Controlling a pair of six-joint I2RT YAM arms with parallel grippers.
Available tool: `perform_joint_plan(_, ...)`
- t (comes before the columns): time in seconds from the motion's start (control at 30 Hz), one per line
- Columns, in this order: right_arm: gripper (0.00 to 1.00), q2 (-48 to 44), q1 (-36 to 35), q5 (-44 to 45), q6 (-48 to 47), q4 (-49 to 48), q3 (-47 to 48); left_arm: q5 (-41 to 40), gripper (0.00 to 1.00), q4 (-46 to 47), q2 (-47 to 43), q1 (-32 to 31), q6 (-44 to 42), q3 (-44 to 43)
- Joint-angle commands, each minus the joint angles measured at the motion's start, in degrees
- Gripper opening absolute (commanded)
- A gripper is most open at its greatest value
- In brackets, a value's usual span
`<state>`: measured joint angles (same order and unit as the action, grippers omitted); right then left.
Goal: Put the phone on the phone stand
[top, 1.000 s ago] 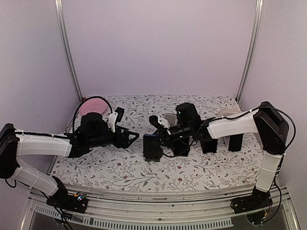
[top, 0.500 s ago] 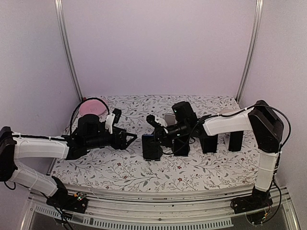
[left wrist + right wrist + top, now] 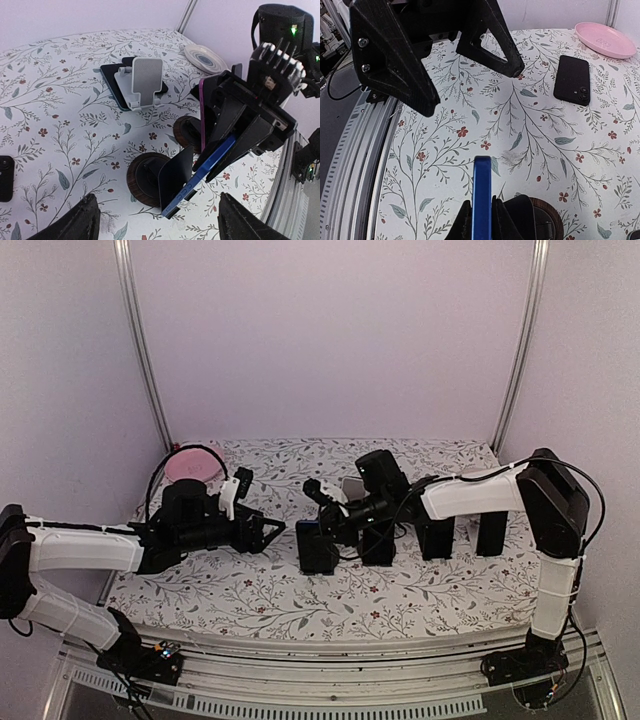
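Two end effectors: right end effector (image 3: 227, 142) clamped on the blue phone (image 3: 205, 170), tilted edgewise against the black phone stand (image 3: 176, 175); left end effector (image 3: 262, 533) wide apart, empty. Best lowered slowly, leaning the phone's back on the plate before release.

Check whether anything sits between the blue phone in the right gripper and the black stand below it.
Nothing visible does. The blue phone, clamped in the right gripper, has its lower end right at the black stand. The open left gripper hangs off to the side, clear of both.
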<state>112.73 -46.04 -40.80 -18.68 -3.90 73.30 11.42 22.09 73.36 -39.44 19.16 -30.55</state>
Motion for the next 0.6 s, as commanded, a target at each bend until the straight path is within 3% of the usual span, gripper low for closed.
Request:
perform_joint_plan(0.0, 0.13, 0.69, 0.78, 1.51, -0.43, -0.02, 1.94, 0.71, 0.81, 1.35, -0.51, 0.9, 0.09, 0.49)
perform_joint_plan(0.3, 0.34, 0.24, 0.8, 2.1, -0.33, 1.09, 2.01, 1.2, 0.85, 1.4, -0.09, 0.88, 0.17, 0.4)
perform_joint_plan(0.47, 0.4, -0.29, 0.79, 3.53, -0.13, 1.26, 1.78, 1.48, 0.88, 1.49, 0.58, 0.86, 0.26, 0.23)
perform_joint_plan(0.57, 0.52, -0.57, 0.78, 4.19, -0.01, 1.33, 1.7, 1.5, 0.88, 1.7, 0.99, 0.86, 0.4, 0.06)
